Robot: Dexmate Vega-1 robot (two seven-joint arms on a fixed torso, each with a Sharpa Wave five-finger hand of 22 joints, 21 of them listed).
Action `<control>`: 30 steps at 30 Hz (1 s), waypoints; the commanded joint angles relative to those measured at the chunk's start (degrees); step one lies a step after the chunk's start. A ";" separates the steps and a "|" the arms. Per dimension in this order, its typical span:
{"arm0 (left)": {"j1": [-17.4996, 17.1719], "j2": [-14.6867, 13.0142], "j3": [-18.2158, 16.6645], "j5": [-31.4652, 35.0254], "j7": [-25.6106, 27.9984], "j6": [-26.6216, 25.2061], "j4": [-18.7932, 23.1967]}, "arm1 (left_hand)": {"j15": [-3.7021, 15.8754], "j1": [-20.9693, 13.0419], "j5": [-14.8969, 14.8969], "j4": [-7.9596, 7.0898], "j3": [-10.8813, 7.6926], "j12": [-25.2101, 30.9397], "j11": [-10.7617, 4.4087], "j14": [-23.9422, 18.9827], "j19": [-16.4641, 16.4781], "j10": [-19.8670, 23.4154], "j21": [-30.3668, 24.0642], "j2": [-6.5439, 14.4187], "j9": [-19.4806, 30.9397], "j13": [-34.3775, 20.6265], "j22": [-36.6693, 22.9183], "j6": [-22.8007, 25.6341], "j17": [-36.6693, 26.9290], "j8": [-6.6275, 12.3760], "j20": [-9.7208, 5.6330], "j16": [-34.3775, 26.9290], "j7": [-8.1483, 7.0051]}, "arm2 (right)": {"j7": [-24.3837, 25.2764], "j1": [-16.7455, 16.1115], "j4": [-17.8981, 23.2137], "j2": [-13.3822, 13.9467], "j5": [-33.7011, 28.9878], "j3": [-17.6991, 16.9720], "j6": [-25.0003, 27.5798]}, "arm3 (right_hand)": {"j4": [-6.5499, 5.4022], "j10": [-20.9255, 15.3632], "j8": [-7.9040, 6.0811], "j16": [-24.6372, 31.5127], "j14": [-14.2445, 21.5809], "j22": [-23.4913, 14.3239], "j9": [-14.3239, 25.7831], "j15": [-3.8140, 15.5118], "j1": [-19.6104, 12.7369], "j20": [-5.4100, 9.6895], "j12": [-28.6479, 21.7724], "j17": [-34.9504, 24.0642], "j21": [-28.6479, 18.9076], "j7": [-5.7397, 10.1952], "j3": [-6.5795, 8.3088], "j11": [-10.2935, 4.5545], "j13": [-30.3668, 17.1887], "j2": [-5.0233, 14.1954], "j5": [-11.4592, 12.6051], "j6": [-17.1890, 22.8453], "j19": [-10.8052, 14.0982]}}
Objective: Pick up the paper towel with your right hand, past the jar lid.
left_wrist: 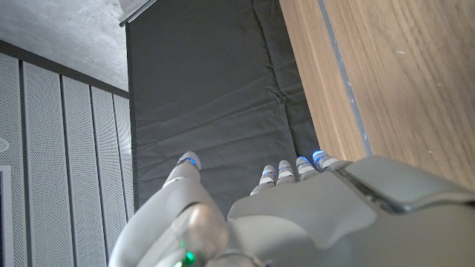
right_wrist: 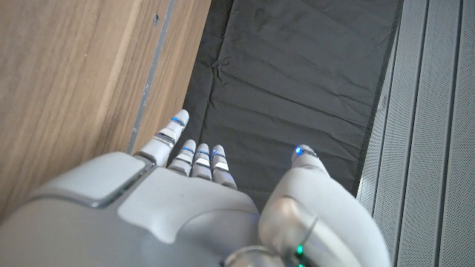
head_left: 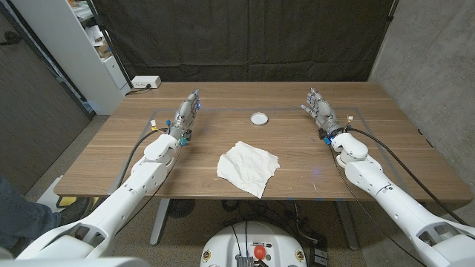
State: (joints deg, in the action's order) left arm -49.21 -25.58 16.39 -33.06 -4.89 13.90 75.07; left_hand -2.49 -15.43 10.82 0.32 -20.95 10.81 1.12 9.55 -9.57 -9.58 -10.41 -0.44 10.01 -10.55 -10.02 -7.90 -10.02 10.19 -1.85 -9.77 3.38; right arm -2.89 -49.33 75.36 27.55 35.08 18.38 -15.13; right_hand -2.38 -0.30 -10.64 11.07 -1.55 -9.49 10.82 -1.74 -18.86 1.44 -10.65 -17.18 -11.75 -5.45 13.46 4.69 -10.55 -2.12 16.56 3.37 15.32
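Observation:
A crumpled white paper towel (head_left: 249, 167) lies on the wooden table (head_left: 297, 159) near its front edge, at the middle. A small white round jar lid (head_left: 259, 118) sits beyond it, toward the table's far side. My right hand (head_left: 320, 108) is at the far right of the table, well right of the lid, fingers apart and holding nothing; its back and fingertips (right_wrist: 194, 157) show in the right wrist view. My left hand (head_left: 188, 113) stands at the far left, fingers extended and empty, and its back (left_wrist: 297, 215) fills the lower left wrist view.
A white power strip (head_left: 145, 83) lies at the table's back left corner. A white shelf unit (head_left: 89, 44) stands behind on the left, a black curtain (head_left: 245, 37) hangs behind the table, and a concrete wall (head_left: 430, 59) rises on the right.

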 commanded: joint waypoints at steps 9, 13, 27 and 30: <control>-1.51 15.69 -18.26 16.91 -13.11 -7.08 0.12 | -0.42 -0.59 0.12 0.15 -0.32 0.39 0.24 3.69 -3.54 -1.91 -0.34 0.22 0.08 -0.27 -0.17 -0.38 -0.29 0.27 0.15 -0.50 0.19 | -5.29 -3.13 2.16 -9.01 -8.95 -10.91 5.40 | 0.10 -0.17 -0.46 0.29 0.09 -0.19 0.09 -0.59 -0.61 -0.15 -0.45 -0.03 0.11 -0.37 0.39 0.49 -0.30 0.23 0.25 -0.05 0.33; -1.32 17.24 -19.87 19.02 -14.53 -7.60 0.02 | -0.44 -0.59 0.09 0.18 -0.31 0.38 0.30 3.68 -3.61 -1.98 -0.34 0.26 0.08 -0.27 -0.17 -0.48 -0.30 0.24 0.20 -0.53 0.25 | -5.84 -3.34 2.33 -10.13 -10.55 -11.89 5.64 | 0.24 -0.85 -0.55 0.35 0.22 -0.20 0.09 -0.59 -0.84 -0.12 -0.71 0.13 0.17 -0.30 0.48 0.40 -0.30 0.41 0.29 0.15 0.40; -1.12 19.88 -23.04 23.01 -17.44 -9.67 1.05 | -0.75 -0.55 -0.01 0.32 -0.26 0.47 0.57 3.85 -3.71 -2.05 -0.46 0.50 0.09 -0.27 -0.20 -0.63 -0.33 0.25 0.77 -0.63 0.31 | -7.39 -3.37 2.15 -12.89 -13.43 -14.34 5.15 | 0.51 -0.96 -0.63 0.39 0.34 -0.21 0.08 -0.39 -1.23 -0.04 -0.71 0.45 0.32 -0.07 0.60 0.49 -0.31 0.65 0.35 0.33 0.40; -1.21 20.14 -23.53 23.36 -17.76 -9.78 1.32 | -0.90 -0.54 -0.02 0.34 -0.25 0.49 0.68 3.81 -3.75 -2.07 -0.47 0.53 0.09 -0.27 -0.20 -0.61 -0.33 0.27 0.85 -0.66 0.34 | -7.22 -3.50 2.75 -13.24 -13.85 -14.73 5.32 | 0.56 -1.14 -0.66 0.39 0.34 -0.21 0.08 -0.25 -1.30 0.01 -0.77 0.52 0.36 0.00 0.61 0.38 -0.31 0.70 0.37 0.40 0.39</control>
State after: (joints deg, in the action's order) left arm -50.36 -7.57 -4.44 -12.59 -20.41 5.31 75.44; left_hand -2.84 -15.72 10.81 0.32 -20.94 11.03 1.53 9.84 -9.88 -9.99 -10.61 -0.13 10.02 -10.53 -10.01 -8.10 -10.28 10.18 -1.53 -9.99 3.58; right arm -9.47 -52.51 77.44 16.41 23.25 5.67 -9.84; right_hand -2.04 -1.00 -11.09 11.07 -1.32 -9.48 10.80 -1.94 -19.49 1.44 -11.08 -16.61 -11.40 -5.44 13.80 4.96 -10.80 -1.48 16.55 3.37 15.31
